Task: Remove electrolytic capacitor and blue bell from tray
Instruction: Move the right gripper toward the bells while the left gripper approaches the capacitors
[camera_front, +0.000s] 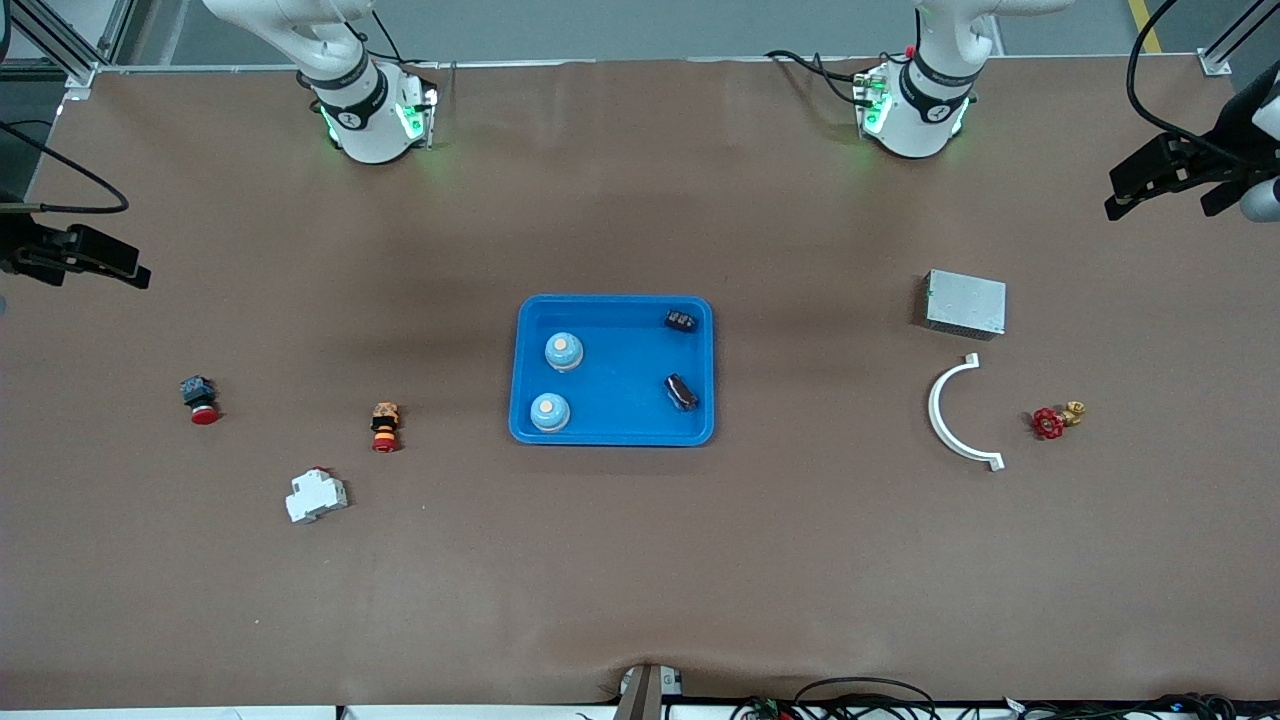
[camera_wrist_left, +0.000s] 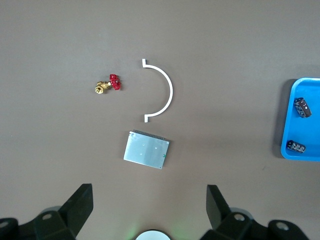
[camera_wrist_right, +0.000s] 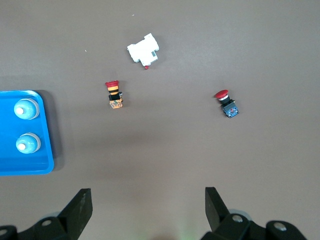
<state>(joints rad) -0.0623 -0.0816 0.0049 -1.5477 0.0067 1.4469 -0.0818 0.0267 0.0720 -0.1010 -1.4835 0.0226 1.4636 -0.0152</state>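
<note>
My left tool (camera_wrist_left: 147, 210) hangs with its fingers spread apart and empty over the tabletop (camera_front: 640, 560) at the left arm's end, above the metal box (camera_wrist_left: 146, 150), white curved bracket (camera_wrist_left: 162, 90) and red-handled brass valve (camera_wrist_left: 107, 85). My right tool (camera_wrist_right: 147, 210) hangs likewise apart and empty over the right arm's end. Both bells (camera_front: 564, 351) (camera_front: 550, 411) and both capacitors (camera_front: 681, 320) (camera_front: 682, 391) lie in the blue tray (camera_front: 620, 432) mid-tabletop, bells toward the right arm's end, capacitors toward the left arm's.

Even overhead light, soft shadows — sharp focus
</note>
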